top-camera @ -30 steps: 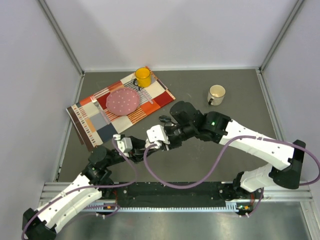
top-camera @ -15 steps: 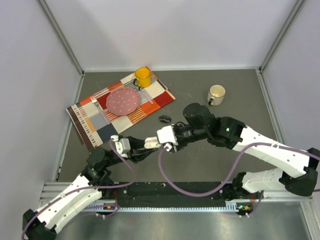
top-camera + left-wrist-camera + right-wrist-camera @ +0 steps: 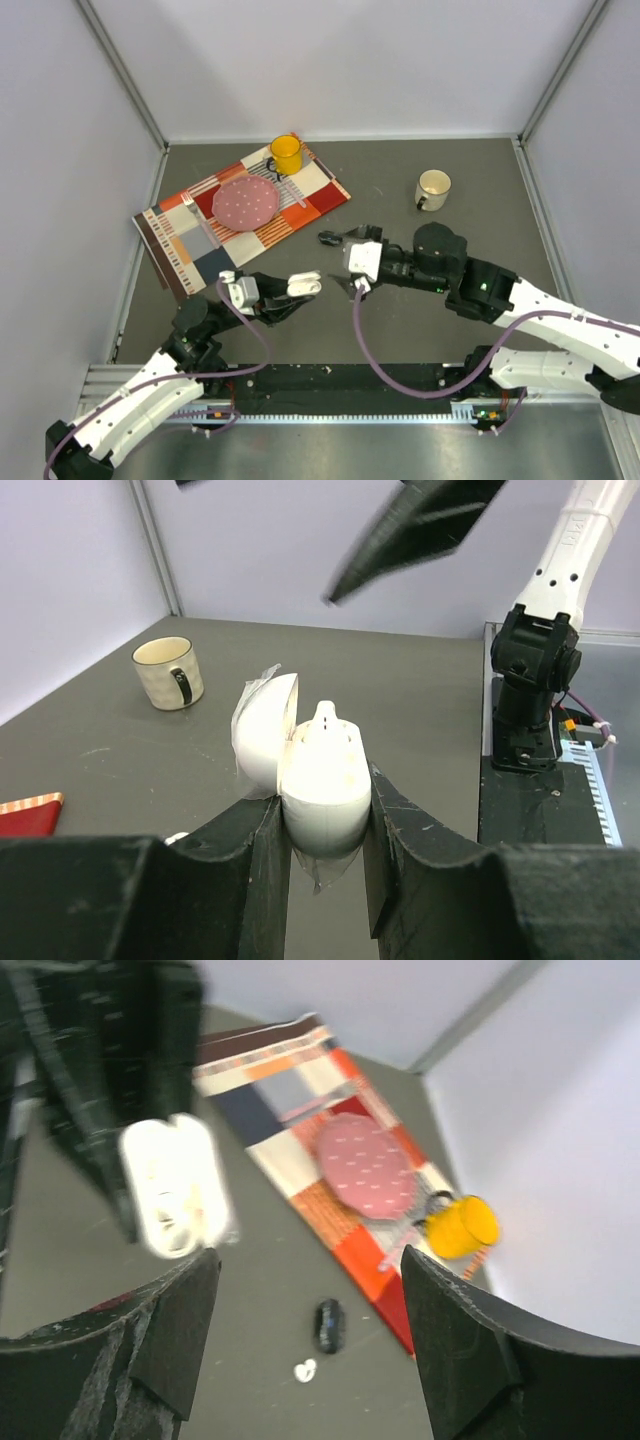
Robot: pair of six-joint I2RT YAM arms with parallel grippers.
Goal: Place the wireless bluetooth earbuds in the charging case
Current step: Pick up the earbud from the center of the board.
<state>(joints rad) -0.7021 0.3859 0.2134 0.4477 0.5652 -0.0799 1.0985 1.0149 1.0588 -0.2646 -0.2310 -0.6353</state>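
Left gripper (image 3: 325,805): clamped on the white charging case (image 3: 320,770), which stands upright between its two fingers with the lid raised.
Right gripper (image 3: 308,1265): jaws spread wide, nothing between them; poised above the table (image 3: 250,1300), facing the case.
White earbud (image 3: 305,1370): lying on the table beneath the right gripper, just beside a black oval item (image 3: 328,1325).
Beyond the right gripper: checked placemat (image 3: 285,1090), pink plate (image 3: 366,1166), yellow mug (image 3: 462,1226).

White-shelled arms (image 3: 135,405) with black joints — purple cables (image 3: 357,320) looping from each wrist.
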